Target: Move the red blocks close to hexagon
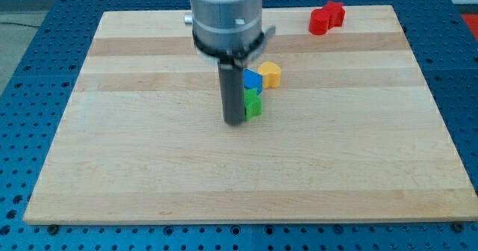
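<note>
Currently my tip (234,121) rests on the board (149,169) with no pincer to open or close, touching the left side of the green block (254,104). The blue block, seemingly the hexagon, and yellow block sit just beyond. The red blocks (326,17) lie well apart, at the far right. Route around the cluster, reach their far-right side, then push steadily toward the blue block.

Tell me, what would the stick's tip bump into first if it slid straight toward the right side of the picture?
My tip sits right beside the green block, so it would probably bump that first. The blue block and yellow block lie higher up, likely off that line. The red blocks are far away.
</note>
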### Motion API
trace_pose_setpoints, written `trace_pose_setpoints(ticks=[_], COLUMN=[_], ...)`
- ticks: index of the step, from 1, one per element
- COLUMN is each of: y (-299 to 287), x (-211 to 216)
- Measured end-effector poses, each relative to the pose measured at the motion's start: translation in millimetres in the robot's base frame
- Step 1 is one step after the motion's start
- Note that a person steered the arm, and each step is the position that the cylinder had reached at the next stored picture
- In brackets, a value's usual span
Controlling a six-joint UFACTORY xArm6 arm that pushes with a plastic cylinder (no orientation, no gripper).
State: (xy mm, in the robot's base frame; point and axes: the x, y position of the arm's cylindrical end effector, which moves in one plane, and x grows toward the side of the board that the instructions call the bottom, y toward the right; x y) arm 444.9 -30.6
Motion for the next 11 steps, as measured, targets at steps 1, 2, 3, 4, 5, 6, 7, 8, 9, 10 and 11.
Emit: trace_pose_setpoints(ticks=[1, 2, 3, 4, 5, 6, 7, 8, 9, 10, 11], y=[40, 119, 201, 288, 265, 200, 179, 242, 146, 78, 54], x=[36, -42, -157, -221, -254, -196, -185, -232, -221, -147, -126])
